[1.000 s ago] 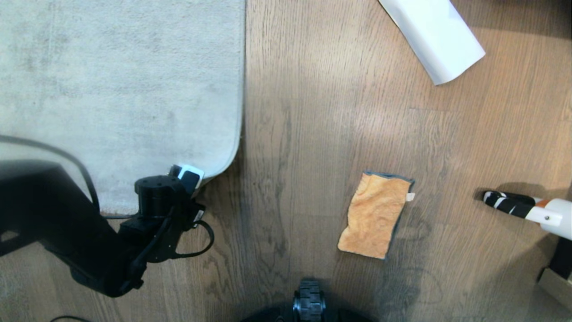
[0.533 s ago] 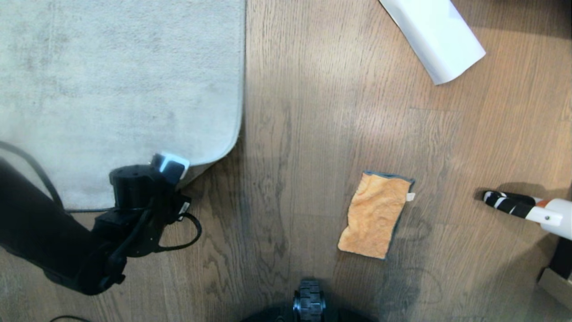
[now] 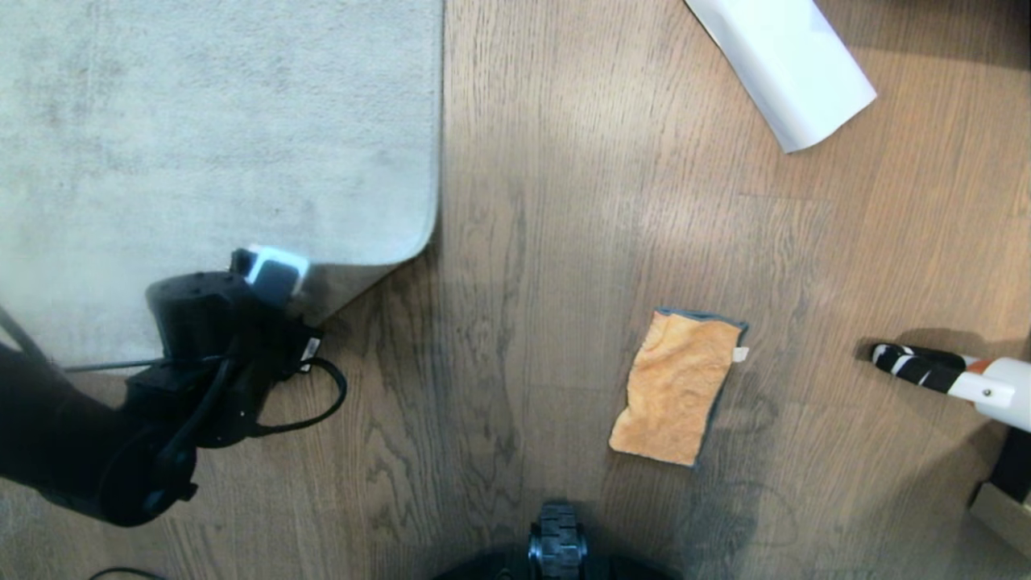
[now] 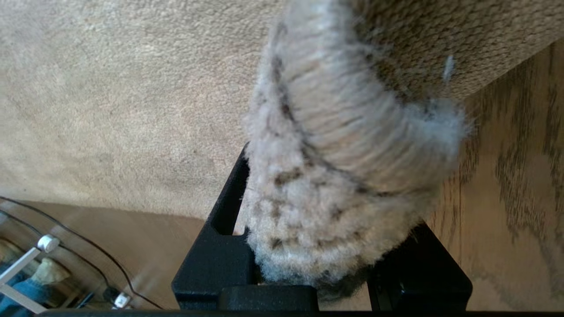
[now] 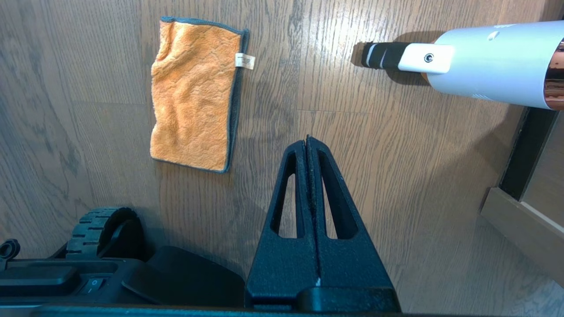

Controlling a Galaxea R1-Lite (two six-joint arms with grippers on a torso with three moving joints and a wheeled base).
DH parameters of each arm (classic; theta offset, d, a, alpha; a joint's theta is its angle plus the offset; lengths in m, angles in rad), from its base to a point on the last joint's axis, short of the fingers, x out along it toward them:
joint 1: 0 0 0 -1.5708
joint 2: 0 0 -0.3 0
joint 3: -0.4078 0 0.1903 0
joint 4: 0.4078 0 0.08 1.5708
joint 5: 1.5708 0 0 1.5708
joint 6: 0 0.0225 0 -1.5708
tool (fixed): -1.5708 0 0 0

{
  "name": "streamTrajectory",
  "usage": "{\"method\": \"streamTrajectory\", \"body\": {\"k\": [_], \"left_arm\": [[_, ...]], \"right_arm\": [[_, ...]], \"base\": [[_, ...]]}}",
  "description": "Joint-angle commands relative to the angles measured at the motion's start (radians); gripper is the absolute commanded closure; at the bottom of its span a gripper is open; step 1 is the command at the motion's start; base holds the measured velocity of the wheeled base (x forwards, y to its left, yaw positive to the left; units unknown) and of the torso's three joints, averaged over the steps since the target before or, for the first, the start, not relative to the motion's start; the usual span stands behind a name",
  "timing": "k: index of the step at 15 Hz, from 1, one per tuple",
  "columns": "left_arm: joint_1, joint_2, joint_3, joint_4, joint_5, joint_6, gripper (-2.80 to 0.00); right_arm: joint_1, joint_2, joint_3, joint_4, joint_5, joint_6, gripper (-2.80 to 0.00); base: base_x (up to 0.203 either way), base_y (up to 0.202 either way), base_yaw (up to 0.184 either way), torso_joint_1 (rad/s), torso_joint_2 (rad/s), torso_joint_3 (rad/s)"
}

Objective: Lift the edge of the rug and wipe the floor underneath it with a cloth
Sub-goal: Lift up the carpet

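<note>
Grey pile and a tan woven back are both seen on the rug (image 3: 217,137), because its near corner is pinched and curled up by the left pincer (image 4: 326,246). The corner is bunched between the two black fingers (image 4: 220,246), so the left pincer is closed on the rug, not spread. From that pincer the rest of the rug stretches away and off to the left, and its straight side edge runs away from the robot.

Brown wood floor (image 3: 564,242) is bared under the raised corner, just beside the left pincer on its right. That dark patch is judged to be the spot to be wiped.

Well apart from the left pincer, far off to its right, the orange cloth (image 3: 678,388) is laid flat on the floor. Its long side points away from the robot, a little tilted. The right pincer (image 5: 308,145) is hung just beside the cloth, with the cloth on its left, and it is pressed shut with nothing in it. So the cloth is much nearer the right arm, and that arm is judged best for picking it up. A white paper roll (image 3: 785,68) is left far off.
</note>
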Motion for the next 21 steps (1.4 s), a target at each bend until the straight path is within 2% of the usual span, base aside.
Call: {"method": "streamTrajectory", "body": {"k": [1, 7, 11, 16, 21], "left_arm": [[0.000, -0.030, -0.001, -0.007, 0.001, -0.001, 0.00], [0.031, -0.066, 0.000, -0.003, 0.002, 0.008, 0.00], [0.081, -0.112, -0.015, 0.029, 0.000, 0.034, 0.00], [0.134, -0.174, -0.108, 0.141, 0.000, 0.071, 0.00], [0.191, -0.224, -0.170, 0.157, 0.001, 0.086, 0.00]], "right_arm": [[-0.001, 0.000, 0.000, -0.001, 0.000, 0.000, 0.00], [-0.001, 0.001, 0.000, -0.001, 0.000, 0.001, 0.00], [-0.001, 0.000, 0.000, -0.001, 0.000, 0.001, 0.00], [0.000, 0.001, 0.000, -0.001, 0.000, 0.001, 0.00], [-0.001, 0.000, 0.000, -0.001, 0.000, 0.001, 0.00]], "base": [[0.000, 0.000, 0.000, 0.000, 0.00, 0.000], [0.000, 0.000, 0.000, 0.000, 0.00, 0.000], [0.000, 0.000, 0.000, 0.000, 0.00, 0.000], [0.000, 0.000, 0.000, 0.000, 0.00, 0.000], [0.000, 0.000, 0.000, 0.000, 0.00, 0.000]]}}
